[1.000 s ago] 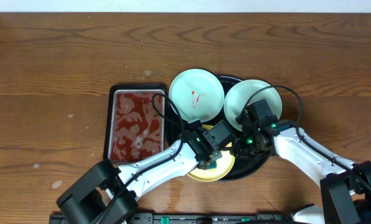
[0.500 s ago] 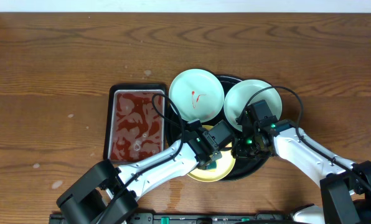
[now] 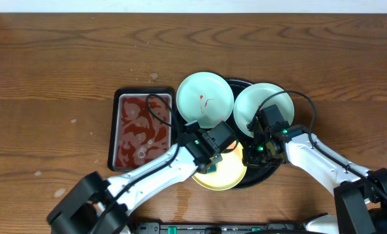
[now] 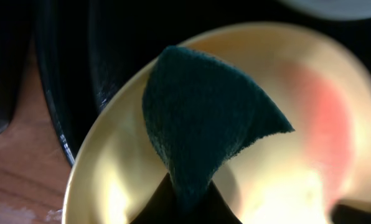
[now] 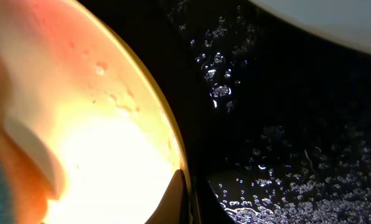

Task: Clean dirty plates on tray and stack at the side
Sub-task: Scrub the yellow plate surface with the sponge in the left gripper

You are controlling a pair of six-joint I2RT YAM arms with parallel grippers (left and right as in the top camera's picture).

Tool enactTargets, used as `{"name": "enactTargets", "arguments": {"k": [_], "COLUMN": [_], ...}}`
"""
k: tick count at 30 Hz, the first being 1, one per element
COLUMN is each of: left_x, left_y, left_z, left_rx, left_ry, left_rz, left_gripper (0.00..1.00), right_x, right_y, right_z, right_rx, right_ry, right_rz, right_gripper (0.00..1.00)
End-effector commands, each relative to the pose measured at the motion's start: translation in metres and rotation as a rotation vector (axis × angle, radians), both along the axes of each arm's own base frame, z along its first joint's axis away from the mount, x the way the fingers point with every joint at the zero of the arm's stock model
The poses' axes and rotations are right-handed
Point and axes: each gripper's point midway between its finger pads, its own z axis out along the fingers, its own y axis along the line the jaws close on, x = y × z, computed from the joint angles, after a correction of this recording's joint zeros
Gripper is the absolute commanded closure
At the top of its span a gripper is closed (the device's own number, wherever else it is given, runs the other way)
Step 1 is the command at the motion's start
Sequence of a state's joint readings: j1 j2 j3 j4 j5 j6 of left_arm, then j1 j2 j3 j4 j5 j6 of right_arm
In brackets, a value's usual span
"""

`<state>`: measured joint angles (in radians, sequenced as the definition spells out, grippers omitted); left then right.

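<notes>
Both low: left hand (image 4: 184, 202) grasping sponge (image 4: 204, 118), right hand (image 5: 187, 196) pinching yellow plate (image 5: 111, 143) rim

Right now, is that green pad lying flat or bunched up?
Bunched up: the left gripper pinches the pad into a folded cone over the plate.

A small rectangular metal tray (image 3: 141, 130) of red sauce sits left of centre in the overhead view. A dark teal scrubbing pad (image 4: 204, 124), folded to a point at its lower end, fills the middle of the left wrist view.
</notes>
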<state>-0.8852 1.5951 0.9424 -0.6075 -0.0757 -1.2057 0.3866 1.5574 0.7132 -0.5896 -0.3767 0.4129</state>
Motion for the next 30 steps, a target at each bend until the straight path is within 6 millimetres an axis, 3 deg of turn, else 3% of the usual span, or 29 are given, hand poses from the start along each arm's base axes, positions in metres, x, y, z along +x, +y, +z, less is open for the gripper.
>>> {"name": "enactTargets", "arguments": {"k": [1, 7, 17, 20, 26, 30], "left_x": [0.012, 0.012, -0.003, -0.001, 0.006, 0.007], "left_y": [-0.008, -0.044, -0.064, -0.056, -0.002, 0.015], "left_z": [0.017, 0.016, -0.013, -0.022, -0.029, -0.026], "left_rx": [-0.059, -0.203, -0.227, -0.172, 0.073, 0.117], "left_ry": [-0.076, -0.052, 0.042, 0.032, -0.017, -0.005], "left_rz": [-0.031, -0.083, -0.101, -0.096, -0.035, -0.020], "left_gripper": [0.93, 0.93, 0.93, 0.93, 0.93, 0.93], "right_x": [-0.002, -0.002, -0.003, -0.003, -0.004, -0.005], "right_y": [-0.010, -0.010, -0.010, -0.011, -0.011, -0.011], "right_z": [-0.007, -0.007, -0.007, -0.007, -0.008, -0.008], "right_rx": [-0.068, -0.067, -0.067, -0.068, -0.071, -0.072], "right_ry": [0.004, 0.004, 0.004, 0.005, 0.012, 0.015], "right_rz": [-0.008, -0.008, -0.008, -0.008, -0.008, -0.007], "right_gripper": [0.99, 0.99, 0.99, 0.99, 0.99, 0.99]}}
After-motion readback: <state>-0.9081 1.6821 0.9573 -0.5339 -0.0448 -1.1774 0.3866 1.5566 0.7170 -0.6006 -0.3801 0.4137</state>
